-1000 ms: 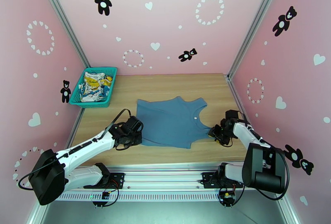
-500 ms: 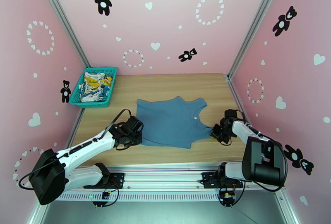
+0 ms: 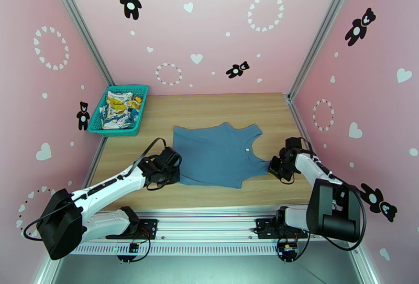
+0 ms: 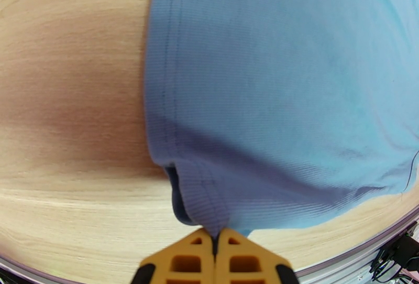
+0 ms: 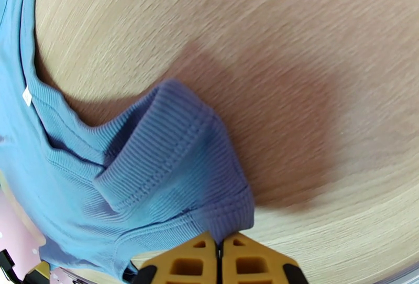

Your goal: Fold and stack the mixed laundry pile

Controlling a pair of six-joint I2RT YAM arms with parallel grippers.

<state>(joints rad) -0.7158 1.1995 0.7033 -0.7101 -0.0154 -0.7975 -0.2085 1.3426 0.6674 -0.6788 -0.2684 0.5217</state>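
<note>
Dusty-blue tank top (image 3: 217,155) spread flat on desk (image 3: 209,107), about mid-desk, neck end toward right arm. Left pincer (image 4: 214,237) clenched on near-left hem corner, with fabric bunched between yellow fingertips in left wrist view. Right pincer (image 5: 220,248) clenched as well, jaws together on shoulder strap, strap curled over on itself at desk surface. Other piece, white cloth (image 3: 119,108) with yellow-and-blue print, sits crumpled in teal mesh basket (image 3: 99,129) at far-left desk corner, well apart from tank top.
</note>
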